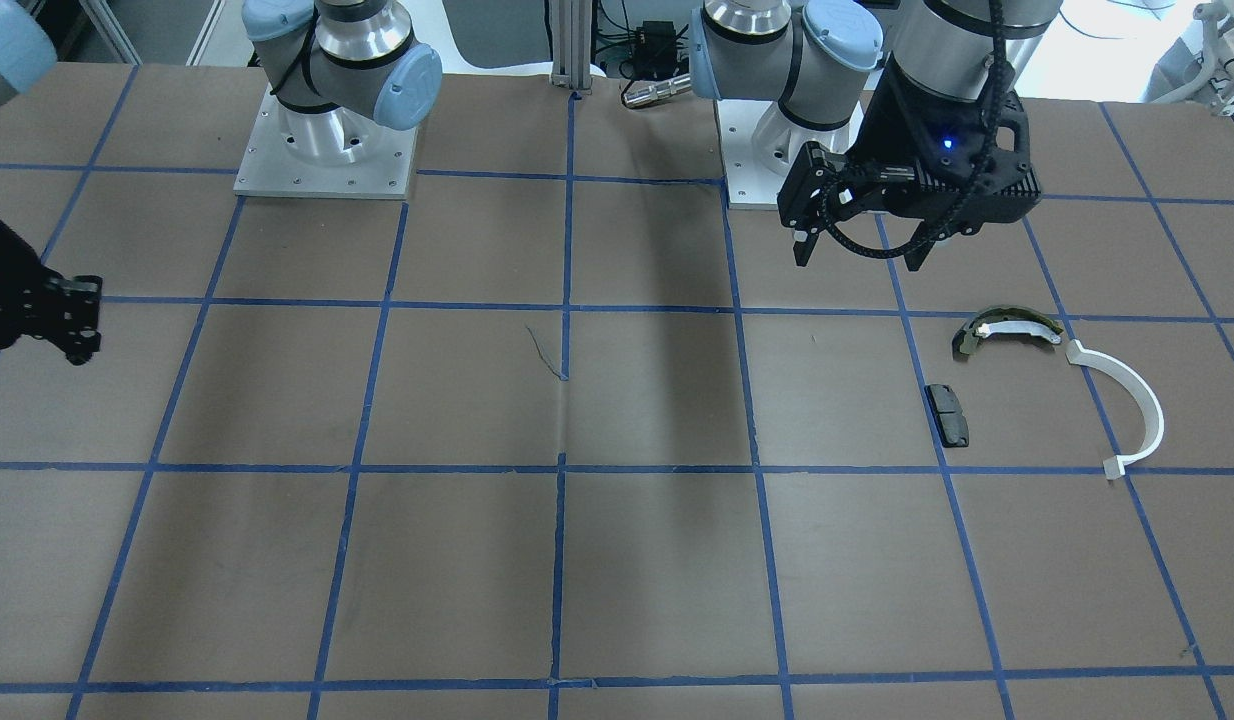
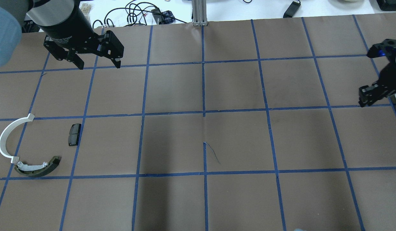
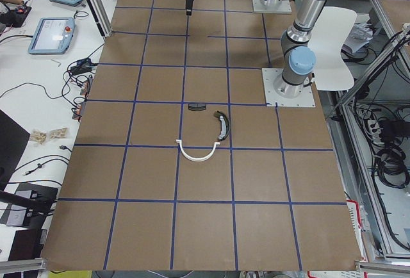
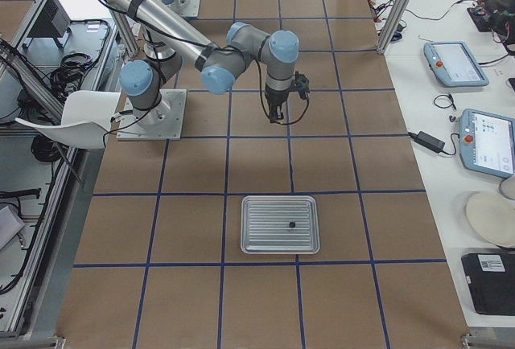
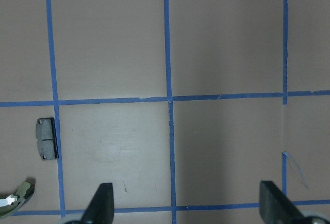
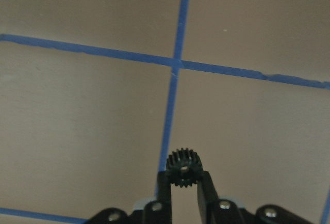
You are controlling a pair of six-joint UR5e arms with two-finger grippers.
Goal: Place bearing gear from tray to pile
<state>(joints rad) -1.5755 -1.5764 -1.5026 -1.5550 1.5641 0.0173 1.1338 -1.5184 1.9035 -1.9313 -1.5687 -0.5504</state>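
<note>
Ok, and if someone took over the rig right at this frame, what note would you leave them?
Right pincer: shut on the small black gear, over bare table, clear of the tray.
Left pincer: open, empty, hovering near the pile.
Pile: olive-green shoe, white arc and black pad, on the robot's left side.
A small dark item lies on the tray, too small to identify.
Done: gear picked.
Left: carry it to the pile and release. This is likely a long reach for the right arm.
</note>
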